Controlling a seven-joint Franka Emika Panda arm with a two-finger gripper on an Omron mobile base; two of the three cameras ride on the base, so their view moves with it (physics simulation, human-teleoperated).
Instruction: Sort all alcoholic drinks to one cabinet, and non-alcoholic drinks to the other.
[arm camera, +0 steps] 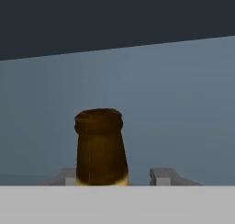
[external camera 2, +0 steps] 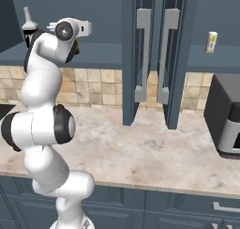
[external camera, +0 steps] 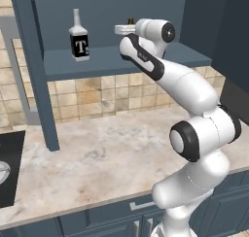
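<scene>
Left wall cabinet (external camera: 121,61), door open, with the gripper (external camera: 127,28) raised to shelf height inside it. Stands on that shelf: clear liquor bottle (external camera: 79,37), upright, well to the left of the hand. Sits between the fingertips (arm camera: 164,175) in the hand view: brown beer bottle (arm camera: 100,147), upright, close against one tip and visibly apart from the other. Jaws therefore spread wider than the bottle, not clamped on it. Cannot tell whether the bottle's base rests on the shelf, since the base lies below the frame. Rests in the right cabinet (external camera 2: 220,59): small white-and-yellow carton (external camera 2: 212,41), apart from both bottles.

Probable hazards:
- Tipping the beer bottle on withdrawal, caused by the near finger dragging its side during a sideways or tilted retreat.
- Dropping or toppling it, if released above the shelf rather than on it.
- Knocking the liquor bottle, caused by a wide swing of the forearm inside the cabinet.
- Striking the open door (external camera: 34,71) or the shelf edge on exit.
</scene>
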